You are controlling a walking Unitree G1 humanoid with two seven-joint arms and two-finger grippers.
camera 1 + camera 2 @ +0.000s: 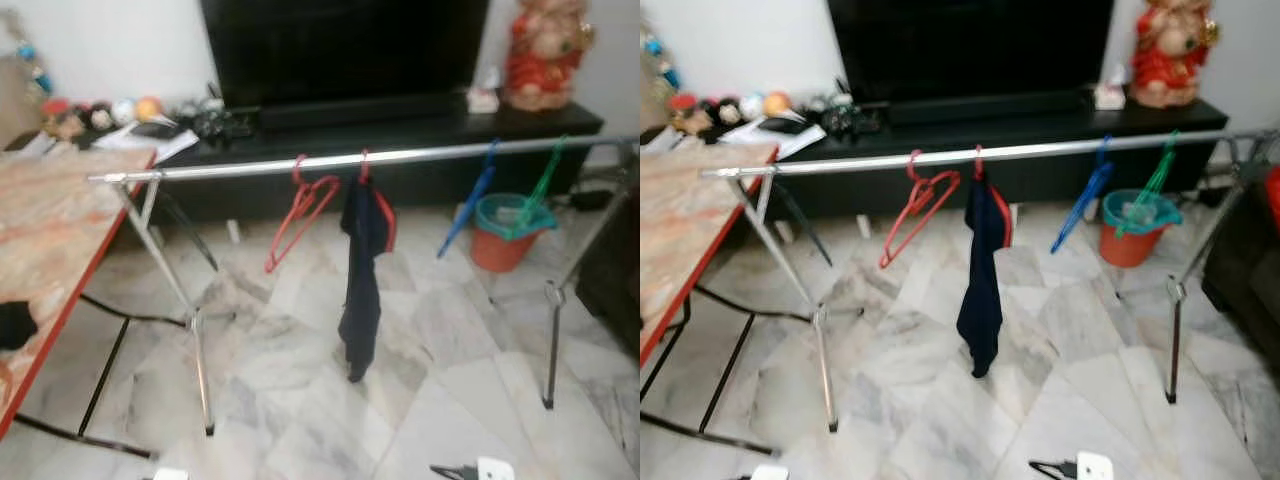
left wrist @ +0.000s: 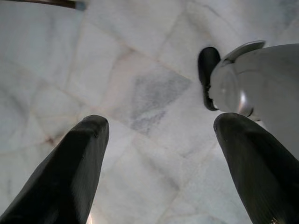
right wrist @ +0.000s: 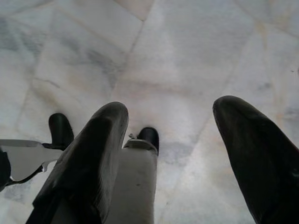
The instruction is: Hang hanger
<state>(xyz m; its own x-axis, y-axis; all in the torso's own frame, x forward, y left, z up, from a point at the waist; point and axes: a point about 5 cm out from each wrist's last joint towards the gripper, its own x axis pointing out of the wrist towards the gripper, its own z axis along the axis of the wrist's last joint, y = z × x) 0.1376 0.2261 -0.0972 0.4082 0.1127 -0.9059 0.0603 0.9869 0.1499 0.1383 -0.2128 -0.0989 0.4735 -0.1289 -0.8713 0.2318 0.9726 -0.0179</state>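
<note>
rail (image 1: 420, 155): 5 hangers – 2 red (image 1: 300, 210), 1 blue (image 1: 468, 215), 1 green (image 1: 540, 185), 1 dark | 1 dark garment (image 1: 360, 290) | left gripper (image 2: 159, 163), right gripper (image 3: 173, 154): jaws wide, empty

Head eyes share rail (image 1: 380, 156) from above; wrist views face floor (image 2: 140, 93) close

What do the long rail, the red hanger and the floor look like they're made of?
Rail: probably metal, a shiny silver tube with bright highlights.
Red hanger: thin, uniformly coloured outline; plastic or coated wire, cannot tell which.
Floor: polished stone-look tiles, likely marble, white with grey veins and visible joints.
</note>
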